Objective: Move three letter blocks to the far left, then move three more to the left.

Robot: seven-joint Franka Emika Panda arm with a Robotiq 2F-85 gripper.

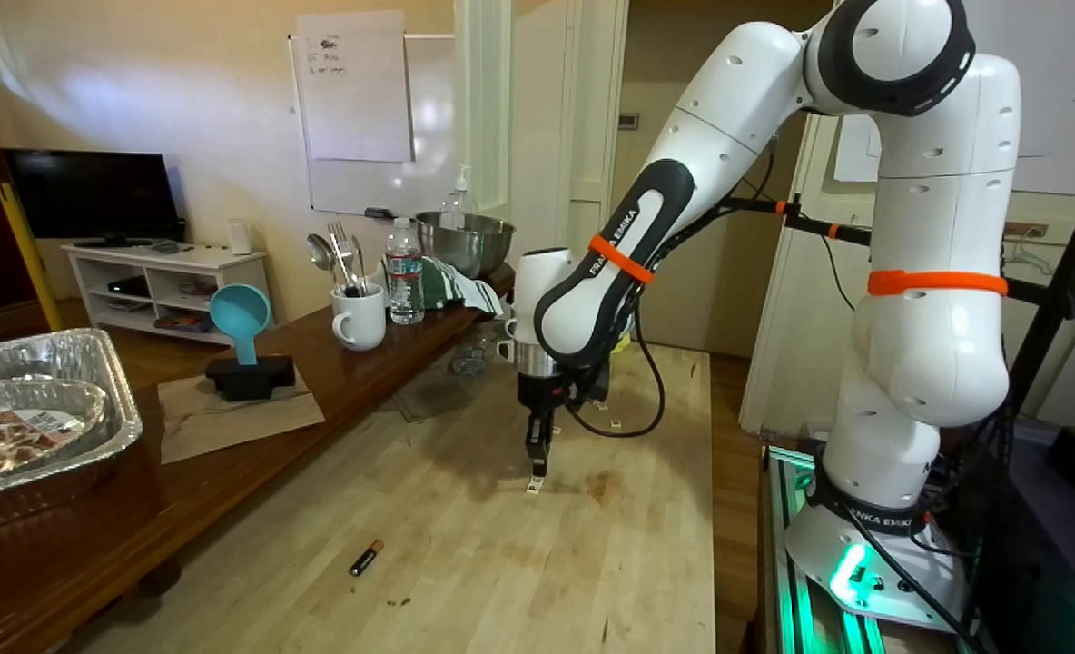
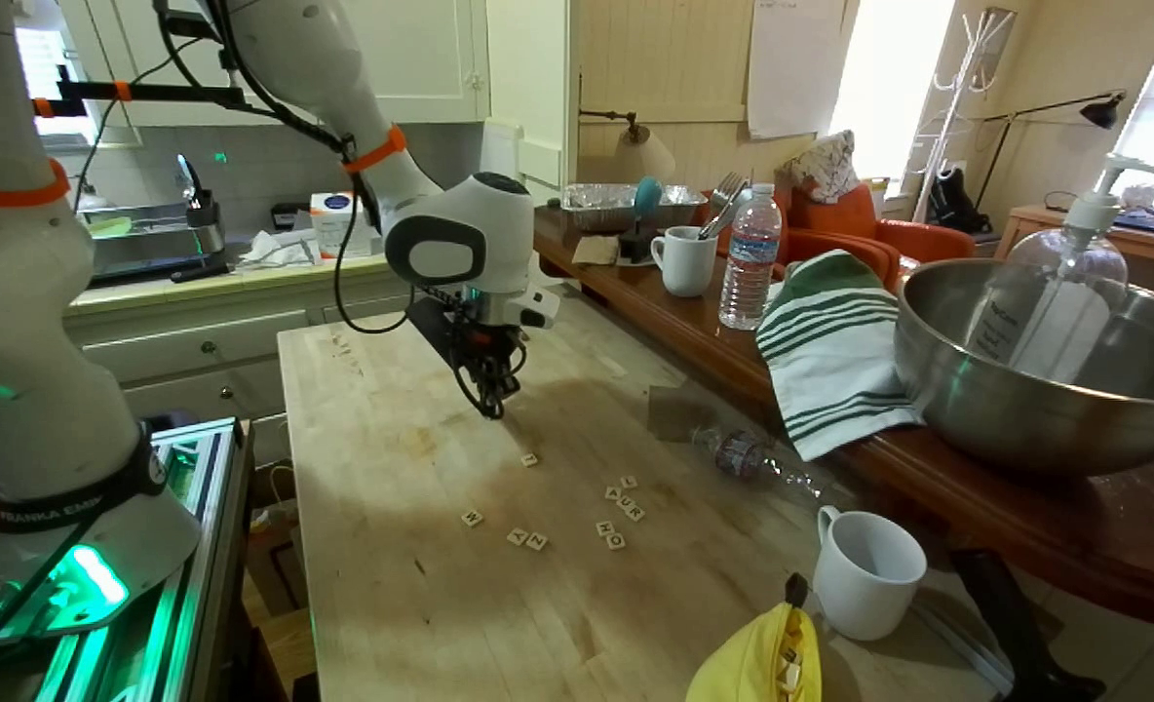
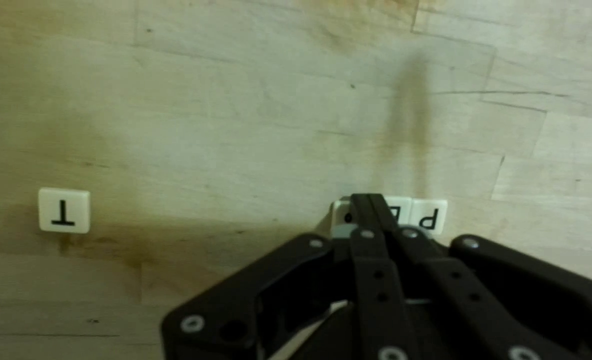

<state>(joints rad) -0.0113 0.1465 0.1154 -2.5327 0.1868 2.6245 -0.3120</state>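
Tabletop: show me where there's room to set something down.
Bare wood lies between the battery and the letter blocks at the fingers, also between the scattered blocks and yellow pouch. Crowded: right at the fingers, and beside the pouch, with white mug and black handle.

Wood tbl [image 1: 465, 590]: scattered ltr blks [image 3: 76, 202], batt. [image 1: 366, 558], yel. pouch [image 2: 748, 655], wht mug [image 2: 862, 597], clear btl [image 2: 739, 454] on side.

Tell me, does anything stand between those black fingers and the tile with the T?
Yes: in the wrist view, a partly hidden block pokes out from behind the shut fingers, toward the T block. Between the two blocks, only stained tabletop shows.
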